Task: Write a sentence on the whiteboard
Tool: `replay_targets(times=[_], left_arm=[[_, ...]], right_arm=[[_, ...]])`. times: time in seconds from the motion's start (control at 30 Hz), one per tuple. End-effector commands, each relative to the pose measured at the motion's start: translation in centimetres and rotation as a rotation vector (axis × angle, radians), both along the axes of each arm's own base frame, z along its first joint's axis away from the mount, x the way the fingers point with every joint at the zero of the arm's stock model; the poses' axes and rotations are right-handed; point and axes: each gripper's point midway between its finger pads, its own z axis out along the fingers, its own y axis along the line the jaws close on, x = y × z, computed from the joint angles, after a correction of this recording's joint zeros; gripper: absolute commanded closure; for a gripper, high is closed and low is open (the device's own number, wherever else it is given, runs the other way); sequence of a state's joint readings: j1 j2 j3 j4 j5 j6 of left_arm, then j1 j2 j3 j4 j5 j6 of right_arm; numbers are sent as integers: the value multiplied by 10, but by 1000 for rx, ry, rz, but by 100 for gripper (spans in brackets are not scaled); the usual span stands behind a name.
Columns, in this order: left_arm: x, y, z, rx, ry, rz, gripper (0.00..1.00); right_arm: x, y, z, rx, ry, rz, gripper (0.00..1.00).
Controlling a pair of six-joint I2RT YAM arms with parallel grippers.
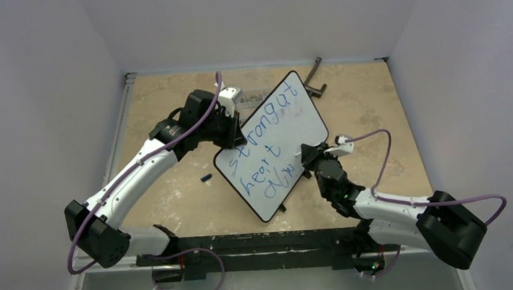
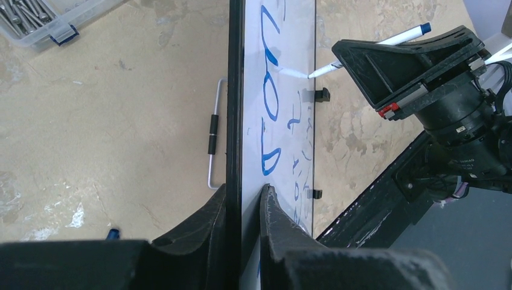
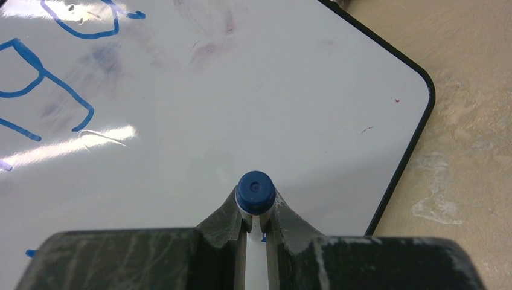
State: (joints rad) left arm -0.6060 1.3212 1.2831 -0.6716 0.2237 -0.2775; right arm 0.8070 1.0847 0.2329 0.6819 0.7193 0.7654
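Note:
The whiteboard (image 1: 306,118) stands tilted on the table, held up on edge. My left gripper (image 1: 230,138) is shut on its left edge; in the left wrist view the jaws (image 2: 244,190) pinch the black frame (image 2: 234,90). The sentence (image 1: 262,148) is blue lettering in three rows, reading roughly "strong at / heart / Alw". My right gripper (image 1: 310,156) is shut on a white marker with a blue end (image 3: 255,188). The marker (image 2: 362,53) has its tip at the board's surface near the right edge. Lettering (image 3: 42,90) and a faint purple smudge (image 3: 211,36) show in the right wrist view.
A clear box of screws (image 2: 42,21) sits behind the board. A black metal bracket (image 1: 315,77) lies at the back right. A small blue cap (image 1: 206,178) lies on the table left of the board. The board's wire stand (image 2: 212,136) sticks out behind it.

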Motion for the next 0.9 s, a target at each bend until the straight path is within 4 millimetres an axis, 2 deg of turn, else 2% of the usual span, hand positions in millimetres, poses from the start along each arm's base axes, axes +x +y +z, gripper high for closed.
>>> replay_targets(times=[0.0, 0.37, 0.6, 0.87], left_arm=[[20, 71, -36, 387, -79, 99, 100], [21, 71, -37, 387, -76, 100, 100], [21, 71, -37, 388, -77, 100, 100], [21, 70, -38, 387, -74, 98, 100]], right_arm=[[-13, 15, -13, 7, 42, 113, 100], [-21, 14, -31, -24, 90, 135, 100], [-18, 2, -40, -66, 132, 65, 100], [-13, 3, -26, -55, 100, 51, 100]])
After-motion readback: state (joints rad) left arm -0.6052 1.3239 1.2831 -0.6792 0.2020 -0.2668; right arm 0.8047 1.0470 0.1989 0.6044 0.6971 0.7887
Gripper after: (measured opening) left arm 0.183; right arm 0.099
